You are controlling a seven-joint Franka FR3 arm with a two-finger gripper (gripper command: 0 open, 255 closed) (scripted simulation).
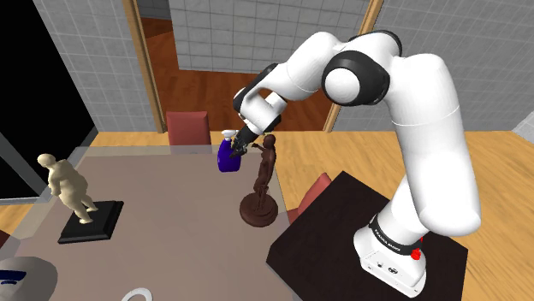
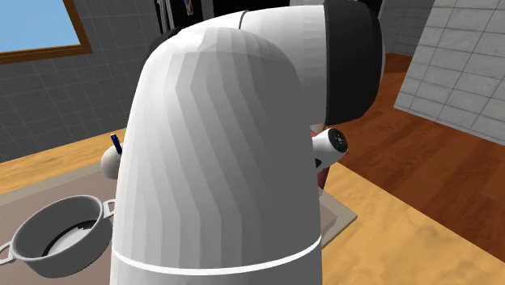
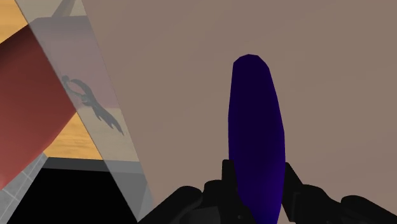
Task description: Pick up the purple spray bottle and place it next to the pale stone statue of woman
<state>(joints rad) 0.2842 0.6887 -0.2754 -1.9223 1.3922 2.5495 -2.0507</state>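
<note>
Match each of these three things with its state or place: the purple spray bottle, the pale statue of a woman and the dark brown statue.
Things
1. purple spray bottle
2. pale statue of a woman
3. dark brown statue

States
A. stands on a round base
B. clasped between the fingers
C. stands on a black square base

Pairs: 1-B, 2-C, 3-A

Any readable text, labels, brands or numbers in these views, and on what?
Nothing can be read.
Lettering on the arm's dark base collar: too small to read.
Purple spray bottle, pale statue, brown statue: no markings seen.
</note>
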